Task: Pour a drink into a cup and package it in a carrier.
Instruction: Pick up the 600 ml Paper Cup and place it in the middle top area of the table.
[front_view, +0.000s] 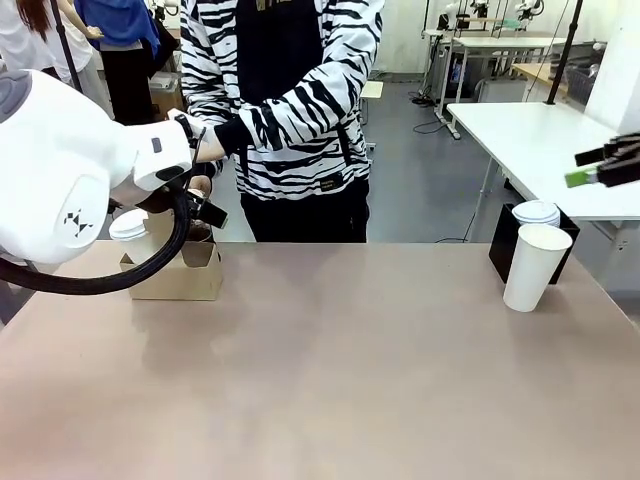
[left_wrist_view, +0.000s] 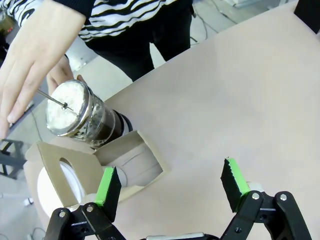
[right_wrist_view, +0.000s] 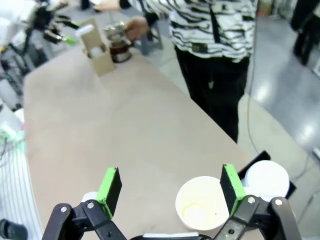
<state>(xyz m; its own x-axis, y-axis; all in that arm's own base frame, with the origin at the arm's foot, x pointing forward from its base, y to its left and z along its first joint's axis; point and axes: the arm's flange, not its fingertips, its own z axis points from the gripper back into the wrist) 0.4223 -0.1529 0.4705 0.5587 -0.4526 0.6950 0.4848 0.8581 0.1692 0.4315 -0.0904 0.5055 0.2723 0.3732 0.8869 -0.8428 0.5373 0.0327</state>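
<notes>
I'm hovering left tool (left_wrist_view: 170, 172), spread and empty, above the carrier (left_wrist_view: 87, 170); person's hand (left_wrist_view: 35, 55) is reaching over coffee jug (left_wrist_view: 87, 117) beside it. Right tool (right_wrist_view: 169, 174), also spread, is hanging over the white cup (right_wrist_view: 200, 207).

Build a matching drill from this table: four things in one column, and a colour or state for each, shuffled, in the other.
1 carrier
2 jug
3 right-hand cup
4 black box

A holds white lids
B brown cardboard
C no lid on it
D dark liquid inside

Pairs: 1-B, 2-D, 3-C, 4-A
</notes>
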